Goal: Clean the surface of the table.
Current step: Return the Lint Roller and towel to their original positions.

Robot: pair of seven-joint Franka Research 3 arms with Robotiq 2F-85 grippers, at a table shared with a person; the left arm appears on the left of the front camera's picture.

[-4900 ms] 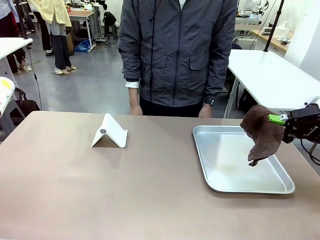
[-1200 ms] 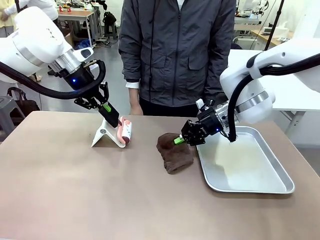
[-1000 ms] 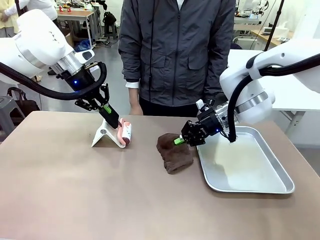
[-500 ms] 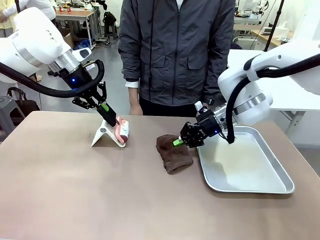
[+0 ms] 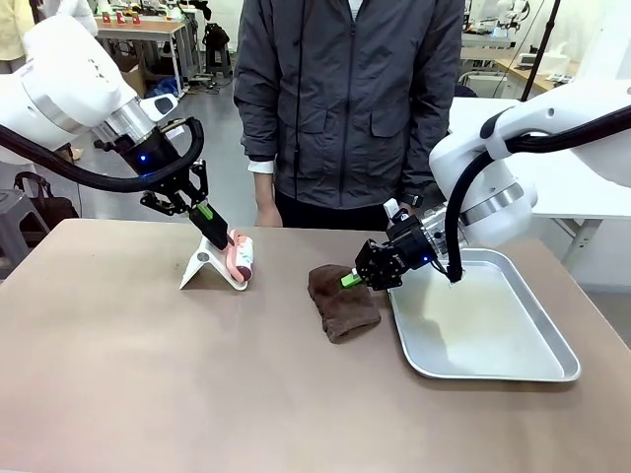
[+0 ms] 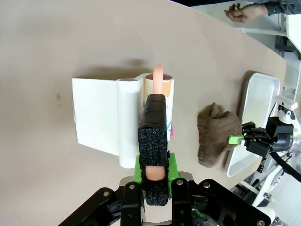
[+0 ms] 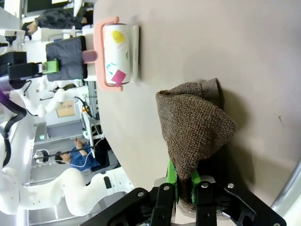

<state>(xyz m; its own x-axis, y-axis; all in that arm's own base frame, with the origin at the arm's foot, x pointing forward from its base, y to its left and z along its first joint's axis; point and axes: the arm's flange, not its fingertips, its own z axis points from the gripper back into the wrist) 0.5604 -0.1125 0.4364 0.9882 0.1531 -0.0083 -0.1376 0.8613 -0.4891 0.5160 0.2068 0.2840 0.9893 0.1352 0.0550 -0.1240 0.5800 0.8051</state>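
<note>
The brownish table (image 5: 197, 394) carries a crumpled brown cloth (image 5: 343, 302) near its middle. My right gripper (image 5: 353, 279) is shut on the cloth's upper edge and holds it down on the table. In the right wrist view the cloth (image 7: 195, 123) bunches up from my right gripper (image 7: 183, 181). My left gripper (image 5: 219, 233) is shut on the black-wrapped handle of a pink lint roller (image 5: 242, 258), whose roll rests against a white folded stand (image 5: 204, 266). From the left wrist, my left gripper (image 6: 153, 172) clamps that handle above the lint roller (image 6: 168, 92).
A shiny steel tray (image 5: 493, 340) lies just right of the cloth. A person in a grey jacket stands at the far edge, hands (image 5: 264, 213) hanging by the table. The white stand (image 6: 96, 117) sits on the table (image 6: 70, 42). White tables stand beyond.
The left gripper has brought the lint roller to the right and against the stand. The right gripper has carried the cloth from over the tray to the left, onto the table.
</note>
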